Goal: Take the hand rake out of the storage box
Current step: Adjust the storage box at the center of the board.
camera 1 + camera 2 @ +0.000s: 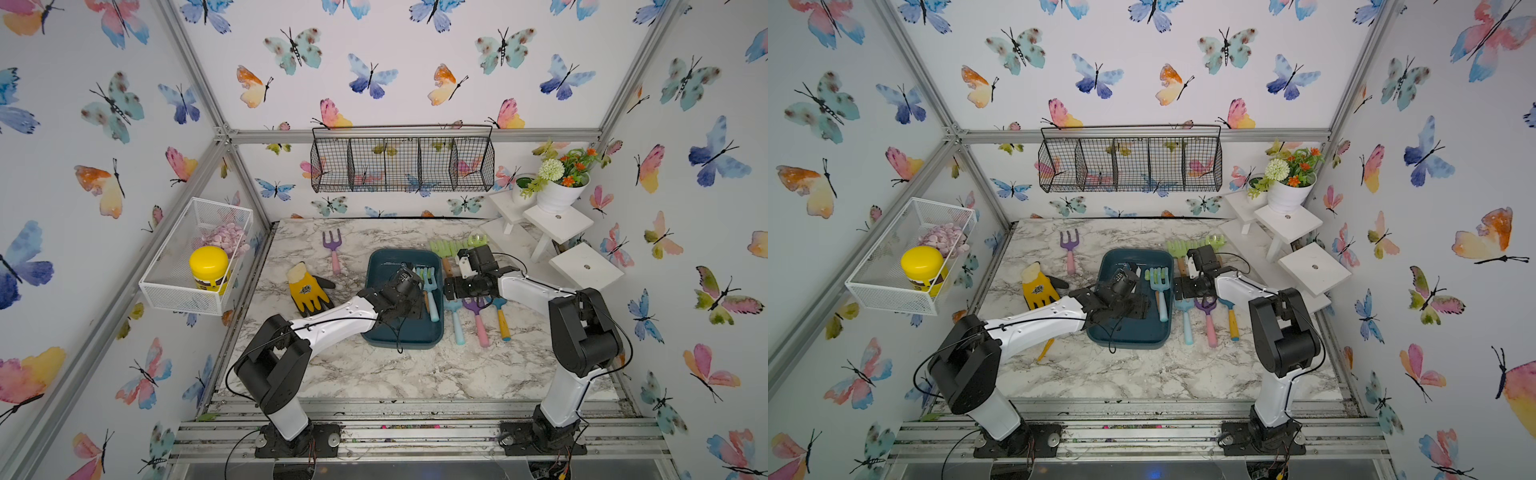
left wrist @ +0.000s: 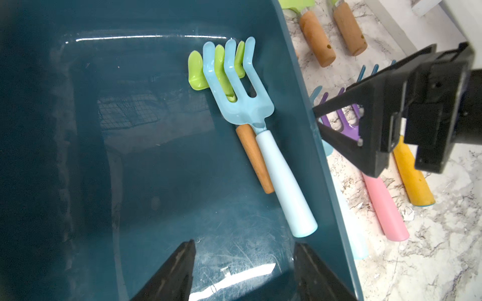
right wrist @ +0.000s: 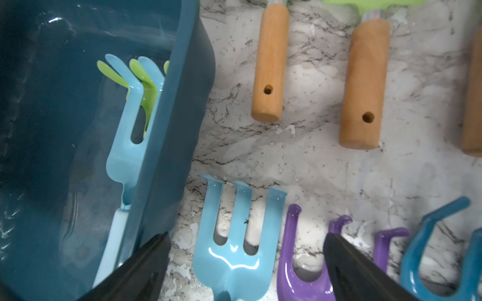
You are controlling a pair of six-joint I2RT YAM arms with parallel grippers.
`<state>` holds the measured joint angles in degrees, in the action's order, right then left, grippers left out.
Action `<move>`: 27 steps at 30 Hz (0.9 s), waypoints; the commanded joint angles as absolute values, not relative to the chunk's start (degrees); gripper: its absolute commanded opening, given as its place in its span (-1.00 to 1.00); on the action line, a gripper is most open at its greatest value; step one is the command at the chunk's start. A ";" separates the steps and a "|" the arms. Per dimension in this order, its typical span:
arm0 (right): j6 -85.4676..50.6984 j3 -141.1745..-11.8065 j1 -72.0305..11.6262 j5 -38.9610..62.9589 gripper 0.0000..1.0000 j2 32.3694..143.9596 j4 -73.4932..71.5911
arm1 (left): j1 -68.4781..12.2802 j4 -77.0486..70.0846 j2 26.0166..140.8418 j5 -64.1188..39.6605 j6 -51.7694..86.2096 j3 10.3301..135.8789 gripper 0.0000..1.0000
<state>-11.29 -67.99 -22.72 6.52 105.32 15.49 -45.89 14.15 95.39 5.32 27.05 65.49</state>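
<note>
The storage box (image 1: 399, 252) (image 1: 1136, 252) is a dark teal tub in the middle of the marble table. Inside, along its right wall, a light blue hand rake (image 2: 240, 88) (image 1: 430, 291) (image 1: 1158, 291) (image 3: 125, 146) lies on top of a green rake with a wooden handle (image 2: 254, 156). My left gripper (image 2: 245, 250) (image 1: 415, 309) is down inside the box, open and empty, close to the end of the pale blue handle. The right gripper (image 3: 246, 239) (image 1: 451, 291) hangs open just outside the box's right wall, over rakes lying on the table.
Right of the box lie a light blue rake (image 1: 455, 320), a purple one (image 1: 478, 320) and a blue one (image 1: 500, 320). Green rakes (image 1: 451, 247) lie behind them. A purple fork (image 1: 332, 249) and a yellow glove (image 1: 307, 291) are to the left. White steps (image 1: 559, 224) stand at the right rear.
</note>
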 commanded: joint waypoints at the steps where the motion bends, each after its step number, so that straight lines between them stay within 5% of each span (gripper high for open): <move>1: -10.57 -68.82 -23.64 8.83 0.97 105.38 14.09 | -46.15 14.79 94.42 6.68 26.54 65.89 0.32; 16: -9.98 -69.17 -25.24 5.27 0.98 103.94 15.23 | -45.57 14.81 96.04 6.95 25.90 66.01 0.29; 27: -11.99 -60.22 -25.25 0.58 0.99 83.94 19.18 | -45.49 16.68 102.83 5.95 26.38 73.07 0.22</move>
